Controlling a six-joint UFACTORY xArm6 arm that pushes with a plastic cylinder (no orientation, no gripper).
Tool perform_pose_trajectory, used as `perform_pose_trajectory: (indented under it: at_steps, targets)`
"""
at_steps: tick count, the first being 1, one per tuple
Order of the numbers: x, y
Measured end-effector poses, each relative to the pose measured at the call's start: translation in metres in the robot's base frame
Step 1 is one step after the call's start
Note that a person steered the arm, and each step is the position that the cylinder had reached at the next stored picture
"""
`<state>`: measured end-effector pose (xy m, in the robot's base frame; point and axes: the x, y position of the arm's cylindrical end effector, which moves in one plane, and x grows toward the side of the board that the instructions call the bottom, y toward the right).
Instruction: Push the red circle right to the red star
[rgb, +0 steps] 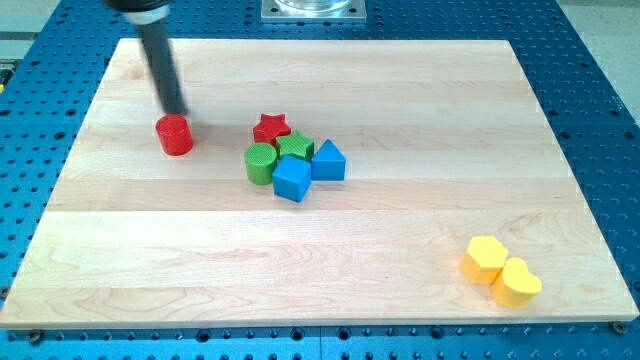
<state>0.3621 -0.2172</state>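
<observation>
Camera view: my tip (178, 111) rests just above the red circle (175, 134), near the view's left; the rod carries no fingers to open or close. The red star (270, 127) lies to its right, beside a green-and-blue cluster. A clean push needs the tip on the circle's left flank. Pale wooden worktop (400, 90), blue perforated base (600, 120).

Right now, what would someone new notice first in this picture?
Probably the tight cluster mid-board: red star, green circle, green star and two blue blocks. Next, my tip just above the lone red circle at the view's left; two yellow blocks sit bottom right.
</observation>
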Motion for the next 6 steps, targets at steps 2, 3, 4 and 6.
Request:
perform_pose_trajectory:
  at_steps: [2, 3, 4, 6]
  targets:
    - [0.046, 0.069]
    - [0.042, 0.063]
    - [0.062, 0.097]
    - [-0.005, 0.116]
